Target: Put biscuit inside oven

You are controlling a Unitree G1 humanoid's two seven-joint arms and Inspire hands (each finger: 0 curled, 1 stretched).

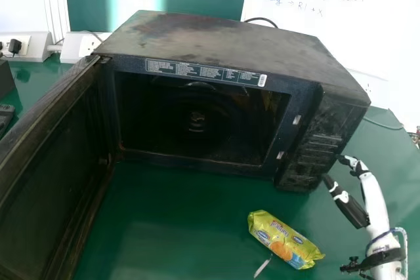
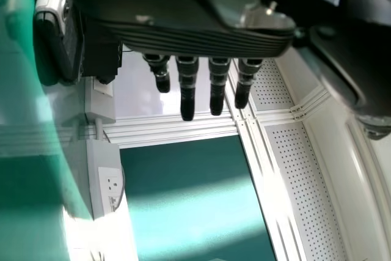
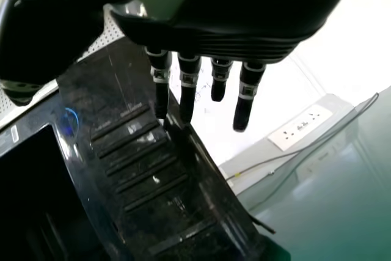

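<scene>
In the head view, the open black oven door runs out of my sight past the left and bottom edges. I can't make out the back of the boxy black microwave oven's dark cavity, and the lettering on its narrow printed label strip is too small for me to read. Nor can I tell what the slim white piece by the yellow plastic-wrapped biscuit packet is. The bottom edge crops the white right arm. The left wrist view cuts off part of the glossy black left hand.
</scene>
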